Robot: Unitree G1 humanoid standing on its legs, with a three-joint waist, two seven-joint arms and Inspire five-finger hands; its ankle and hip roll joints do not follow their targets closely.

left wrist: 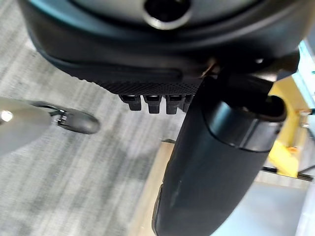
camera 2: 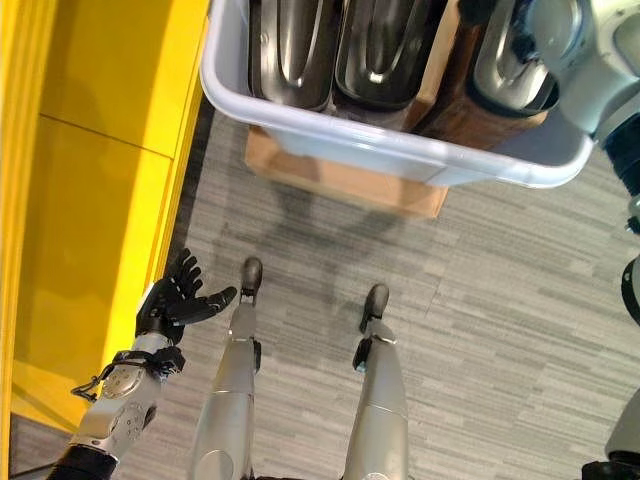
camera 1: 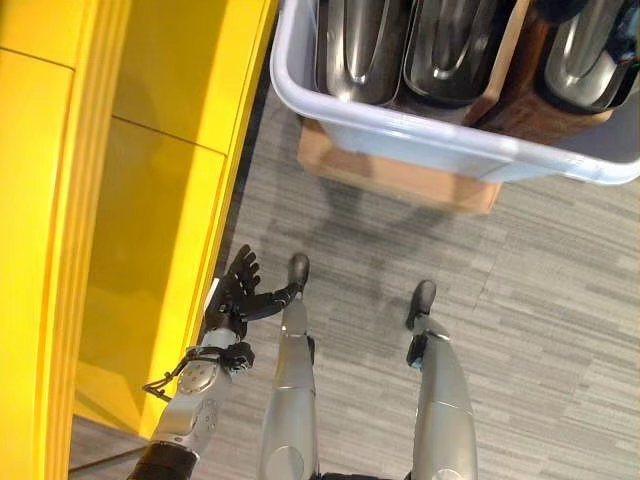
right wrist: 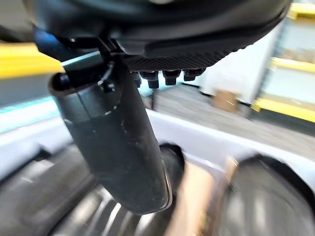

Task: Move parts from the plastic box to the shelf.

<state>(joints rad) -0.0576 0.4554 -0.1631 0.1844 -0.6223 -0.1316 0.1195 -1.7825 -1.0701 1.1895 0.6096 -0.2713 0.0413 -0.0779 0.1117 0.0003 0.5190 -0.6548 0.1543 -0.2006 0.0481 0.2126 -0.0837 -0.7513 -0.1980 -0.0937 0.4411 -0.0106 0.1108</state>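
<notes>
A pale plastic box (camera 1: 420,135) stands at the far side, with several shiny curved metal parts (camera 1: 360,50) standing in it between brown wooden dividers (camera 1: 505,75). The yellow shelf (camera 1: 120,200) runs down the left side. My left hand (camera 1: 236,296) hangs low beside the shelf's edge, open, fingers spread, holding nothing. My right arm (camera 2: 585,60) reaches over the box's right end. In the right wrist view my right hand (right wrist: 118,147) hovers open just above the metal parts (right wrist: 256,196), touching none that I can see.
The box rests on a tan cardboard base (camera 1: 400,180) standing on grey striped carpet (camera 1: 540,300). Open floor lies in front of the box. Other yellow racking (right wrist: 290,105) shows far off in the right wrist view.
</notes>
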